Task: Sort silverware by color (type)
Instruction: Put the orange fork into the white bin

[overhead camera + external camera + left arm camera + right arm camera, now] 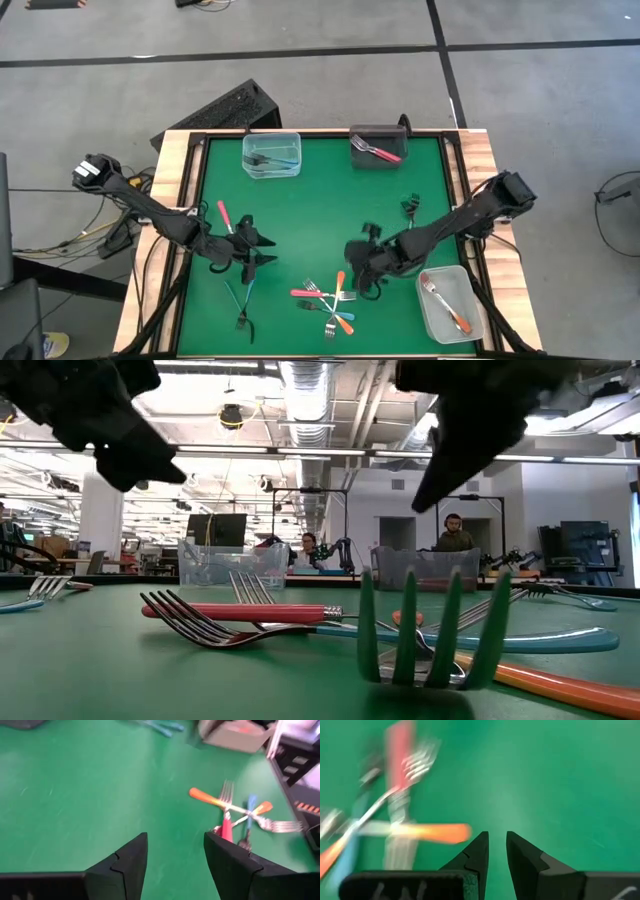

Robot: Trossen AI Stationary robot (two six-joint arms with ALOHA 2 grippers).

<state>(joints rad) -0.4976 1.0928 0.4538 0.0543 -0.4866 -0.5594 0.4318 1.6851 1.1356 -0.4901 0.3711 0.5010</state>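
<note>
A pile of silverware (325,300) with red, orange and teal handles lies crossed on the green mat near the front edge. It also shows in the left wrist view (235,812) and the right wrist view (395,820). Two crossed teal forks (243,305) and a lone red fork (225,215) lie at the left. My left gripper (266,252) (175,840) hovers open to the left of the pile, with bare mat between its fingers. My right gripper (354,270) (497,837) hangs just right of the pile, its fingers a narrow gap apart and holding nothing.
At the far edge stand a clear tub (271,155) holding teal forks and a dark tub (378,147) holding a red fork. A clear tub (450,305) at the front right holds an orange fork. A dark object (410,207) lies right of centre.
</note>
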